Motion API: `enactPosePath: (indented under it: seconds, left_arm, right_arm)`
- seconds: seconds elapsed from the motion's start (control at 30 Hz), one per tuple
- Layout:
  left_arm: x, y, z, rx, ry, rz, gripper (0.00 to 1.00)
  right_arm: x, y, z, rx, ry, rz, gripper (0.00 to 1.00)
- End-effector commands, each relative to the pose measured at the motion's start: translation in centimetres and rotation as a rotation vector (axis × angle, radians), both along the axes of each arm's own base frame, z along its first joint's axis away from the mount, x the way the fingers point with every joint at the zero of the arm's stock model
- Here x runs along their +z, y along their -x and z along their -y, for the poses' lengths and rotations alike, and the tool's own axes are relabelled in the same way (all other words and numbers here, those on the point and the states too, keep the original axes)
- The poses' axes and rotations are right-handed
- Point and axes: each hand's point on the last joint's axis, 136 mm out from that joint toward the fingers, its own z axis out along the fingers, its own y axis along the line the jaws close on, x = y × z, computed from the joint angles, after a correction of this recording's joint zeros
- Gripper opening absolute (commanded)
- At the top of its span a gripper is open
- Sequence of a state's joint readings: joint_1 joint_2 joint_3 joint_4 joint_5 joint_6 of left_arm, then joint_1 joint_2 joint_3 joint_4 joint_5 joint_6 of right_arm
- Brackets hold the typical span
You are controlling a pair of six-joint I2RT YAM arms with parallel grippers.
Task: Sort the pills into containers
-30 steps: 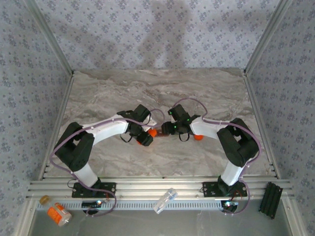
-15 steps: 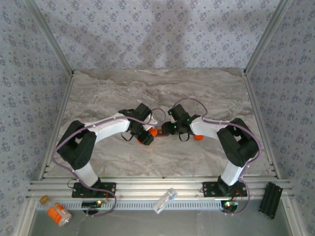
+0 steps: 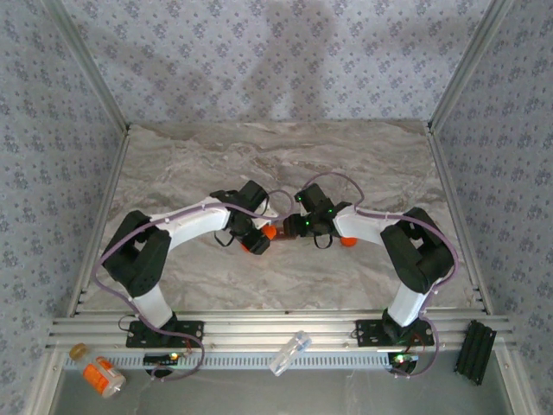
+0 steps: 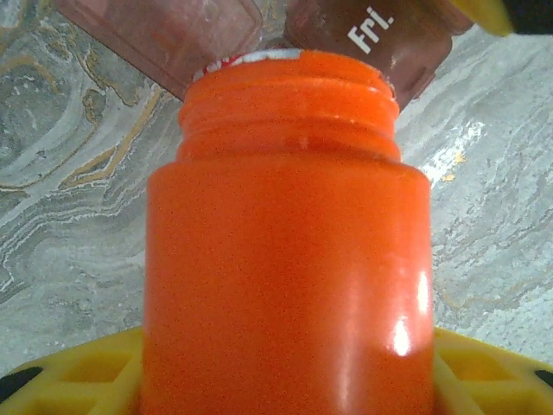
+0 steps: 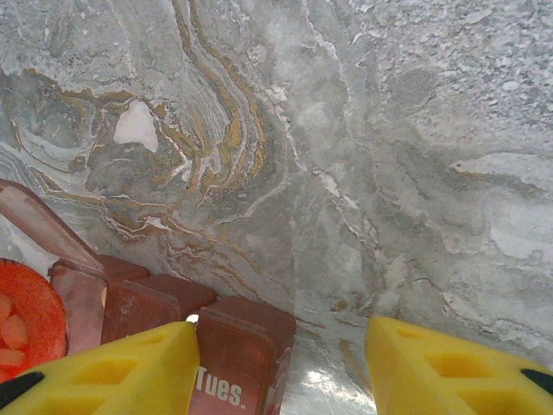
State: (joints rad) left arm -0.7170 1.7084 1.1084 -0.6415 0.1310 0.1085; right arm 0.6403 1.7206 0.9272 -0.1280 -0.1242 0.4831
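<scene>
We are just starting: our left tool [image 4: 285, 372] grips the open orange bottle [image 4: 285, 259], tipped at the red-brown pill box [image 5: 238, 354] in the middle of the surface [image 5: 389, 130], the pills [image 5: 10, 333] sit inside the bottle, and our right tool [image 5: 285, 363] stands half open, holding nothing.

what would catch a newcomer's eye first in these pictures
The bright orange bottle, uncapped, looms in the left wrist view, gripped by the left end effector with its mouth toward the dark red-brown pill box. From above, the left arm and right arm meet at the middle of the marble table.
</scene>
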Motion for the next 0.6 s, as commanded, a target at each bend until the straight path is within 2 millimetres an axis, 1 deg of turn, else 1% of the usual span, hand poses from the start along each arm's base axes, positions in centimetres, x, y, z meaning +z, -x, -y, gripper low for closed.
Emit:
enactPosePath:
  seconds: [0.0,0.4,0.57]
  left_arm:
    - [0.22,0.39,-0.53,-0.028,-0.056,-0.012,0.0]
    - [0.44,0.48,-0.65,-0.046,-0.074,-0.008,0.0]
    - [0.92,0.23,-0.63,-0.052,-0.079,0.002,0.0]
  right_arm:
    - [-2.56,1.85,0.94,-0.004,0.058,-0.087,0.55]
    - [-2.53,1.85,0.93,-0.004,0.058,-0.087,0.55]
    - [-2.53,1.87,0.96,-0.004,0.059,-0.086,0.55]
